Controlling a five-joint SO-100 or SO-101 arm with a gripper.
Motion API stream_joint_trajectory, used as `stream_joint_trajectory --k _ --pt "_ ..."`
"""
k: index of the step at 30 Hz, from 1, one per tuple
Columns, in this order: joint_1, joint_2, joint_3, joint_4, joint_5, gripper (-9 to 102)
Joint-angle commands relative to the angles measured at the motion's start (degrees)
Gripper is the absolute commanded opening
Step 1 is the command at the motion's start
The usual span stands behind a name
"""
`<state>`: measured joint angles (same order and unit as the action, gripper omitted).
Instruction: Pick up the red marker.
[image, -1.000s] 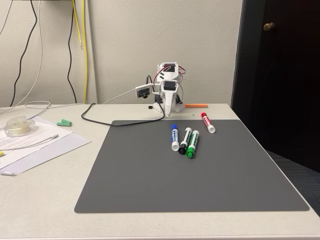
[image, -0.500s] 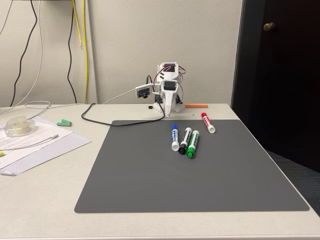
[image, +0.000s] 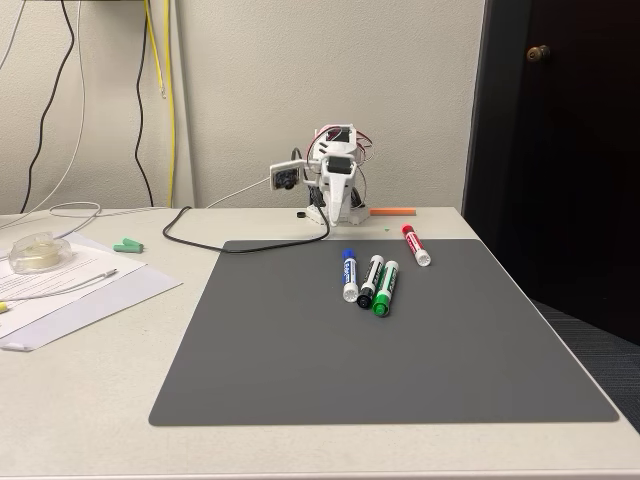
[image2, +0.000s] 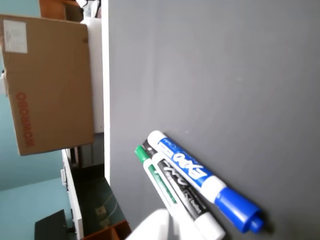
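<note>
- Four markers are counted on the grey mat (image: 380, 340): one red marker (image: 416, 244) apart at the mat's far edge, plus blue (image: 349, 273), black (image: 371, 279), green (image: 386, 288) together.
- The arm (image: 335, 185) is folded behind the mat.
- Whether the fingers are parted cannot be told.

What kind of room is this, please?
Probably an office or lab: a desk with dry-erase markers on a grey mat, papers, and cables down the wall.
</note>
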<state>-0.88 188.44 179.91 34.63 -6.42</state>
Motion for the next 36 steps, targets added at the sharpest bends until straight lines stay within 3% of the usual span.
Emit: stream_joint_trajectory --k 1,5,8,12,24,36 --pt "-0.3 0.4 -3.0 -2.0 -3.2 0" --pt "-1.9 -4.2 -5.2 -5.6 -7.8 0" --pt "-3.3 -20.7 -14.7 -8.4 -9.1 0" --pt "-5.2 -38.8 -31.2 -3.2 -14.9 0" --pt "-10.9 -53.6 -47.5 10.6 -42.9 0" --pt "-17.3 -55.0 -48.1 14.9 -59.2 0"
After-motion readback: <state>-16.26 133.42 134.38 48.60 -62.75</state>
